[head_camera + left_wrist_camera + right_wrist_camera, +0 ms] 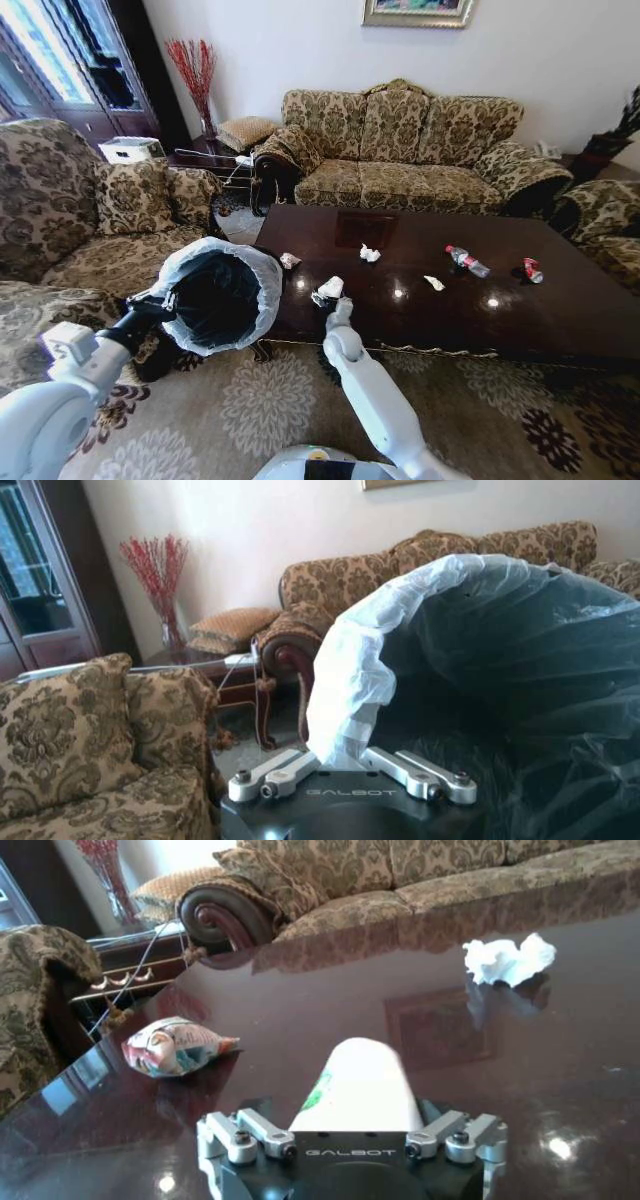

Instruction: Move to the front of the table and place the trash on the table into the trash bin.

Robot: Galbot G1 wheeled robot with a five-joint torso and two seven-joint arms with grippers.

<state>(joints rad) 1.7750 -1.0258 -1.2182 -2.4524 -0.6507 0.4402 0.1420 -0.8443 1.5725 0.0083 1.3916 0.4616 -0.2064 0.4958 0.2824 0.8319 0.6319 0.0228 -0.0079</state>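
- Right end effector sits low over the near edge of the desk, its fingers still open around a white paper cone that juts out between them.
- Left end effector is clamped on the liner rim of the trash bin, holding it tilted beside the desk's left end, mouth towards the cone.
- That cone looks light, soft and easily crushed; a gentle pinch at its wide end should do.
- Other trash lies farther off: a crumpled paper bit, a pinkish ball, a red-capped bottle and a crushed can.
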